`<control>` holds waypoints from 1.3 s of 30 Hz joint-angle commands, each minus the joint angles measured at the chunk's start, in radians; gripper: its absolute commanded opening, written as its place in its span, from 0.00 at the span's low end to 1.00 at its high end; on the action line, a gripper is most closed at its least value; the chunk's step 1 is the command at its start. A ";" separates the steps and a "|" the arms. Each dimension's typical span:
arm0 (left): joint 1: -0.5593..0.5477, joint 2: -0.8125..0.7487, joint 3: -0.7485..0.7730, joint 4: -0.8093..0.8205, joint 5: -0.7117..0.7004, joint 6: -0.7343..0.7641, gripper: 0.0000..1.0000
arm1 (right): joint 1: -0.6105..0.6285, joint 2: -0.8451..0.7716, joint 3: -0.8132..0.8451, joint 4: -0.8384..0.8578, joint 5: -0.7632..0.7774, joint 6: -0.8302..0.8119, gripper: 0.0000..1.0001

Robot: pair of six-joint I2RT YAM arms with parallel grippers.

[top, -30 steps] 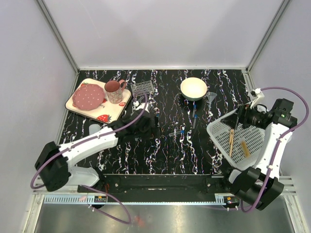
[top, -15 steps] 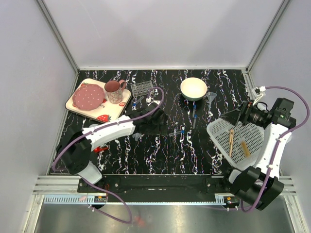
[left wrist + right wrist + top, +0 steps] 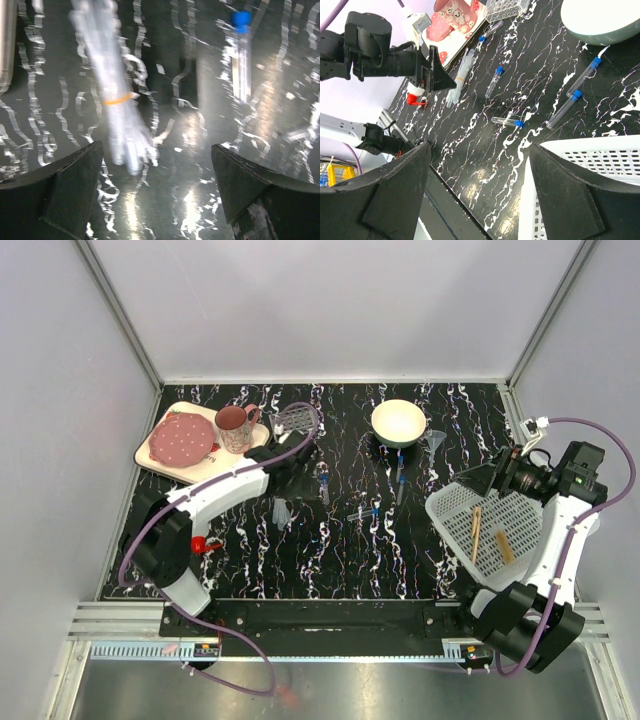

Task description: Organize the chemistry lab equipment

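Ahead of the left gripper (image 3: 160, 190), spread wide and empty: clear pipettes (image 3: 112, 75) bound by an orange band (image 3: 120, 99), flat on the black marbled table (image 3: 340, 550), with a blue-capped tube (image 3: 240, 55) near them. At the right gripper (image 3: 477, 190), fingers apart too, pinching nothing — high over the rim of the white basket (image 3: 450, 515), two wooden sticks (image 3: 476, 532) lying inside

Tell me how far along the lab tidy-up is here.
Early. Done: two sticks lie in the basket. In hand: nothing; the left gripper is open over the pipettes, and the right gripper is open above the basket's edge. Left: the pipettes, the tubes scattered on the table, the funnel by the bowl, and the red-tipped piece.
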 commanded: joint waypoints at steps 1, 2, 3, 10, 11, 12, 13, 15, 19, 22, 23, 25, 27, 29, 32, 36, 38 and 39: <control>0.082 -0.033 0.001 -0.041 -0.084 0.069 0.90 | -0.002 -0.005 -0.013 0.043 -0.043 0.026 0.85; 0.096 -0.033 -0.003 -0.041 -0.081 0.083 0.90 | -0.002 -0.007 -0.016 0.048 -0.043 0.032 0.85; 0.109 -0.030 -0.006 -0.041 -0.069 0.091 0.87 | -0.002 -0.007 -0.017 0.055 -0.045 0.036 0.85; 0.202 0.028 -0.017 -0.007 0.021 0.148 0.76 | -0.002 -0.018 -0.020 0.061 -0.048 0.043 0.85; 0.203 0.034 -0.017 -0.002 0.032 0.155 0.75 | -0.002 -0.022 -0.019 0.060 -0.049 0.043 0.85; 0.205 0.042 -0.016 0.005 0.047 0.158 0.75 | -0.002 -0.024 -0.020 0.061 -0.049 0.043 0.85; 0.208 0.057 -0.011 0.008 0.054 0.162 0.73 | -0.001 -0.027 -0.020 0.063 -0.049 0.043 0.85; 0.212 0.074 -0.010 0.021 0.081 0.166 0.72 | -0.002 -0.033 -0.022 0.064 -0.051 0.044 0.85; 0.223 0.125 -0.010 0.036 0.110 0.171 0.66 | -0.001 -0.047 -0.025 0.066 -0.052 0.046 0.86; 0.231 0.148 -0.020 0.056 0.132 0.171 0.63 | -0.002 -0.058 -0.026 0.066 -0.057 0.044 0.87; 0.234 0.154 -0.022 0.062 0.139 0.169 0.61 | -0.002 -0.061 -0.026 0.068 -0.058 0.044 0.88; 0.238 0.166 -0.026 0.071 0.158 0.168 0.58 | 0.000 -0.068 -0.026 0.069 -0.060 0.046 0.88; 0.238 0.176 -0.036 0.082 0.176 0.166 0.52 | 0.000 -0.073 -0.023 0.071 -0.061 0.047 0.88; 0.238 0.177 -0.042 0.093 0.187 0.163 0.49 | 0.001 -0.073 -0.020 0.069 -0.061 0.053 0.88; 0.240 0.171 -0.065 0.110 0.196 0.159 0.38 | 0.003 -0.078 -0.011 0.065 -0.061 0.061 0.88; 0.241 0.136 -0.111 0.125 0.202 0.151 0.21 | 0.009 -0.078 0.009 0.042 -0.058 0.052 0.88; 0.240 0.111 -0.143 0.139 0.213 0.146 0.19 | 0.010 -0.076 0.018 0.012 -0.054 0.029 0.88; 0.240 0.076 -0.157 0.145 0.216 0.145 0.18 | 0.012 -0.075 0.030 0.002 -0.051 0.020 0.88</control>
